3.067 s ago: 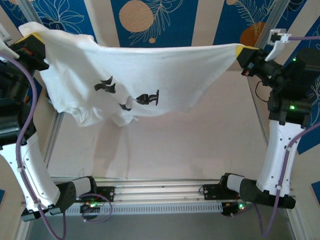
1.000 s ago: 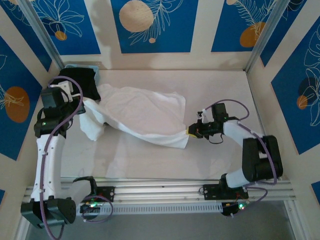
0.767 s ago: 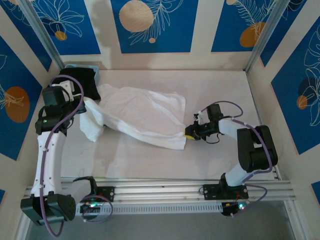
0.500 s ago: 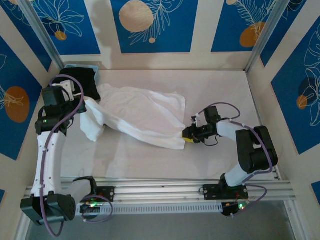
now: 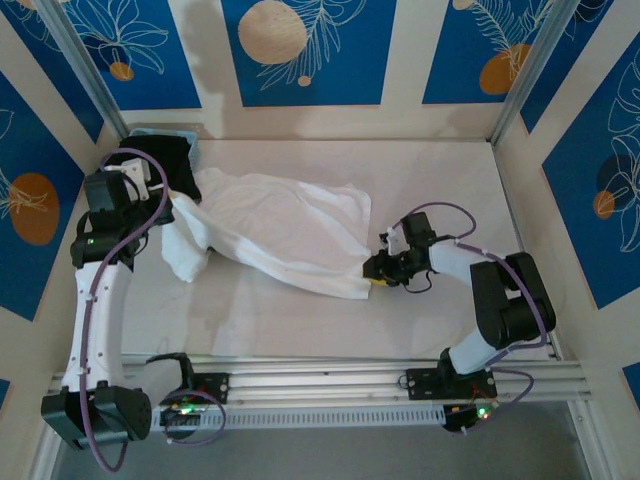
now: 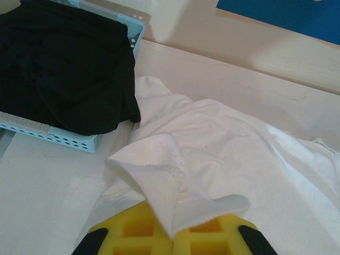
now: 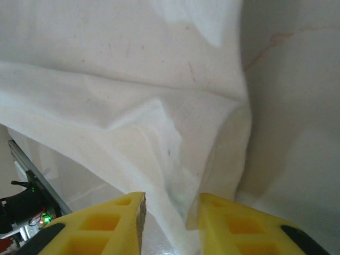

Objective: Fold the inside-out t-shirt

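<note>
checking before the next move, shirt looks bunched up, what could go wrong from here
The white t-shirt lies twisted and bunched, so a fold made now could trap wrinkles.
The left end effector is shut on a shirt corner close to the black garment in the light blue basket; a pull might snag it.
The right end effector stands open at the shirt's edge and could pinch several layers.

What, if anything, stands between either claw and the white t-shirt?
Nothing visible does. The left claw is shut on a fold of the t-shirt. The right claw sits with its jaws apart at the t-shirt's right edge, cloth directly at its fingers. The black garment lies off to one side.
</note>
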Tool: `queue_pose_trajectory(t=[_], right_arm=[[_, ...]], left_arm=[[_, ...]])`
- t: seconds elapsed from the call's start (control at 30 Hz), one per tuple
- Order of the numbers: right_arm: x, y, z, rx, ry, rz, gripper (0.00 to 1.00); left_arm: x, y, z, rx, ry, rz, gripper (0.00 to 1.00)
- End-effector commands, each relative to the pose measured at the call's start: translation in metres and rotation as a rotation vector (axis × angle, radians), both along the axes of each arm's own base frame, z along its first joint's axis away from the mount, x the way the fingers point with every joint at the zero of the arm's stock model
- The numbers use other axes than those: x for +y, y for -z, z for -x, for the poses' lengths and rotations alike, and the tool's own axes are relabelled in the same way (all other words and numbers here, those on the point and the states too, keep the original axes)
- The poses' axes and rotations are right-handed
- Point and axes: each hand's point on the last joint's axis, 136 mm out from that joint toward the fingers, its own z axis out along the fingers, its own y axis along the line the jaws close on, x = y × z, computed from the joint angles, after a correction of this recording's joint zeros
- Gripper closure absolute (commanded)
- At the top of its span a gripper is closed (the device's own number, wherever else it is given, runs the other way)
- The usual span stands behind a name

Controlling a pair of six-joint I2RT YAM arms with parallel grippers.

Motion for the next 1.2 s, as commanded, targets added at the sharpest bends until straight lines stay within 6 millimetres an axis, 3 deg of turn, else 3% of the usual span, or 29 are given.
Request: queue_pose_trajectory(t=[0.0,0.23,0.33,0.43,0.47,0.63,0.7,0.8,0.87,1.0,1.07,1.17], right_arm=[[0.002,0.0,-0.002,-0.004,-0.022,0.011,0.73],[0.003,-0.009,-0.006,-0.027,-0.023,0.005,0.98],[0.001,-0.033,-0.012,-0.079,-0.012,-0.022,1.0],[-0.011,-0.093,-0.026,-0.208,0.041,-0.076,1.0],[-0.017,-0.121,-0.031,-0.272,0.065,-0.094,1.0],[-0.057,-0.263,-0.039,-0.6,0.195,-0.138,1.0],[-0.076,-0.324,-0.033,-0.745,0.248,-0.138,1.0],[-0.104,-0.39,-0.017,-0.902,0.337,-0.102,1.0],[-0.113,-0.426,-0.001,-0.99,0.373,-0.074,1.0],[-0.126,-0.472,0.028,-1.122,0.436,0.014,1.0],[-0.13,-0.484,0.036,-1.165,0.454,0.053,1.0],[-0.136,-0.487,0.032,-1.182,0.473,0.084,1.0]], left_arm=[[-0.001,-0.006,-0.004,-0.029,0.013,0.009,1.0],[-0.002,-0.006,-0.004,-0.03,0.016,0.021,1.0],[-0.006,-0.01,-0.002,-0.035,0.026,0.047,1.0],[-0.011,-0.027,0.006,-0.066,0.035,0.07,1.0],[-0.012,-0.038,0.01,-0.092,0.028,0.078,1.0],[-0.02,-0.122,0.038,-0.295,0.03,0.117,1.0],[-0.022,-0.163,0.052,-0.377,0.031,0.112,1.0],[-0.021,-0.217,0.077,-0.482,0.01,0.084,1.0],[-0.018,-0.251,0.097,-0.561,-0.017,0.052,1.0],[-0.012,-0.305,0.137,-0.689,-0.067,-0.024,1.0],[-0.013,-0.315,0.141,-0.709,-0.063,-0.041,1.0],[-0.013,-0.303,0.118,-0.67,-0.038,-0.053,1.0]])
